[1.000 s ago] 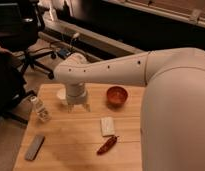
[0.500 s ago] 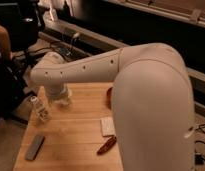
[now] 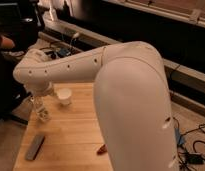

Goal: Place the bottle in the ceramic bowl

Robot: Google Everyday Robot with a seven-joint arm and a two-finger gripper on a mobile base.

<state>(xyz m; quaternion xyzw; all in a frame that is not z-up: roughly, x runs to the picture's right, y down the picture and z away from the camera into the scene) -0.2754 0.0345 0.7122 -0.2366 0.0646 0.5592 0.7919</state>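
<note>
Where my arm (image 3: 96,65) crosses the counter (image 3: 71,140), it hides the ceramic bowl entirely and all but a red tip of the chili pepper (image 3: 102,149). Item: my hand (image 3: 40,107), jaws wide, down at the bottle (image 3: 42,115) near the counter's left edge, beside the white cup (image 3: 64,96); contact unclear. Bottle label: unreadable.

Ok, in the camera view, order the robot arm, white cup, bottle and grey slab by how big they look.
1. Robot arm, partly because it's nearest.
2. Grey slab.
3. White cup and bottle: too alike to rank; the open gripper sits just above the bottle.
</note>
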